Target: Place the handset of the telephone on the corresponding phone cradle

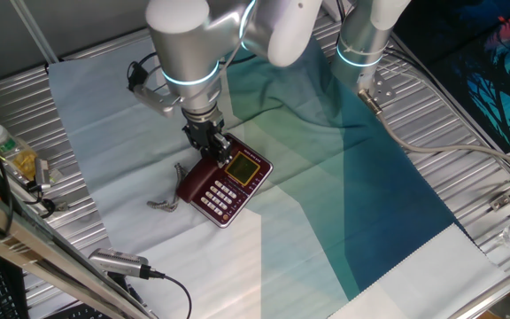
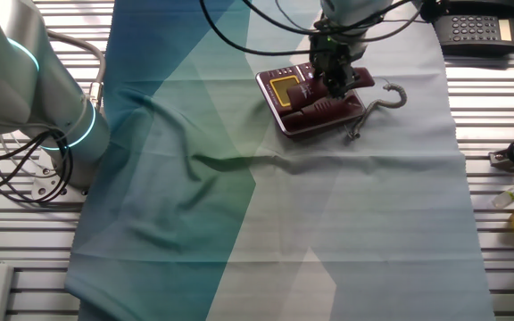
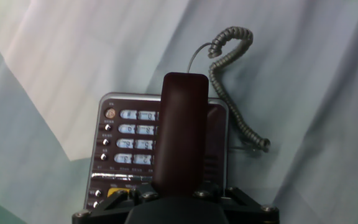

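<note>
In the hand view we see the gripper [image 3: 178, 198] at the 6 o'clock edge, its black body filling the bottom of the picture, and its fingers clamped on the near end of the handset [image 3: 180, 134], which runs straight away from us as a dark maroon bar. Under the handset lies the telephone [image 3: 126, 149], its rows of white buttons showing to the 9 o'clock side of the bar; the handset crosses the keypad's right part rather than lying along the base's edge, and we cannot tell whether it touches the base or hangs just above it. The phone cradle [image 3: 218, 140] shows as a maroon strip just to the 3 o'clock side of the handset, only partly visible. Farther out, toward 1 o'clock, the grey coiled cord [image 3: 229, 81] loops over the cloth [image 3: 55, 68]. In one fixed view the gripper [image 1: 209, 142] stands over the upper end of the telephone [image 1: 227, 184], whose yellowish display [image 1: 242, 166] lies at the base's 1 o'clock end, with the cord [image 1: 168, 197] trailing off at 9 o'clock. In the other fixed view the handset [image 2: 327, 105] lies slantwise over the telephone [image 2: 293, 94] beneath the gripper [image 2: 333, 78], and a second, black telephone [image 2: 480, 31] sits at 1 o'clock on the slatted table [image 2: 507, 116].
</note>
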Available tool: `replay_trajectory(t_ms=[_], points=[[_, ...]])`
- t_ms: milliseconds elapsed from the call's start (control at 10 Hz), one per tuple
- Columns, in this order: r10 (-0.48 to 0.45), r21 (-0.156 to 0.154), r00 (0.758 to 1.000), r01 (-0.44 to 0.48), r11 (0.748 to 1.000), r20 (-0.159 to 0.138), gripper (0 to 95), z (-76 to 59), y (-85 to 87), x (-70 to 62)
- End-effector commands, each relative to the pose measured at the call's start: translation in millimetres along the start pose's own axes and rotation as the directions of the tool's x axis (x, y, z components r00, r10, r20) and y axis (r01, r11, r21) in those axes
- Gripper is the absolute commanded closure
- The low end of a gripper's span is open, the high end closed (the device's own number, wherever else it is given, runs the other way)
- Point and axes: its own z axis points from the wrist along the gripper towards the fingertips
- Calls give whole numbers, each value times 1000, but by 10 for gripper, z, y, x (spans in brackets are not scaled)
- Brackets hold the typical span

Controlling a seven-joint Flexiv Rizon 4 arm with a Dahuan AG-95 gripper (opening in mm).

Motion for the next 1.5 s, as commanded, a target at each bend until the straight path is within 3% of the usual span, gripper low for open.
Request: replay_trajectory(t_ms=[100,1500], points=[[-4,0,1000,4,1000,0,950,20,-13,0],[-18,11,1000,18,1000,0,950,21,-47,39]])
